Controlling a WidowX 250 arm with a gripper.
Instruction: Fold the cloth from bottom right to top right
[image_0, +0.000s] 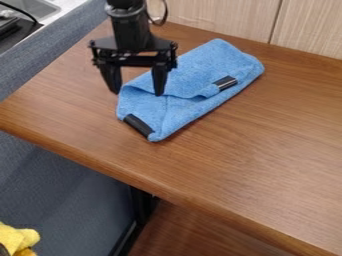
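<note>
Camera view: the gripper (137, 93) hangs from the top edge, left of centre, with its two fingers spread well apart and pointing down. One finger appears at the left border of the blue cloth (207, 65), the other in front of its upper layer; contact between fingertips and cloth cannot be determined. The cloth lies folded on the brown wooden table (267, 130), above the centre of the view, as an elongated form running from lower left to upper right. A flap overlaps the layer beneath, its edge crossing the lower-left half. Two dark strips are seen on the cloth: one (138, 125) at the lower-left end, one (226, 82) along the right side. Surroundings: pale wood panels (200, 14) behind the table; grey-blue surface (47, 37) along its left side; yellow object (17, 237) in the lower-left corner, cut by the frame.
</note>
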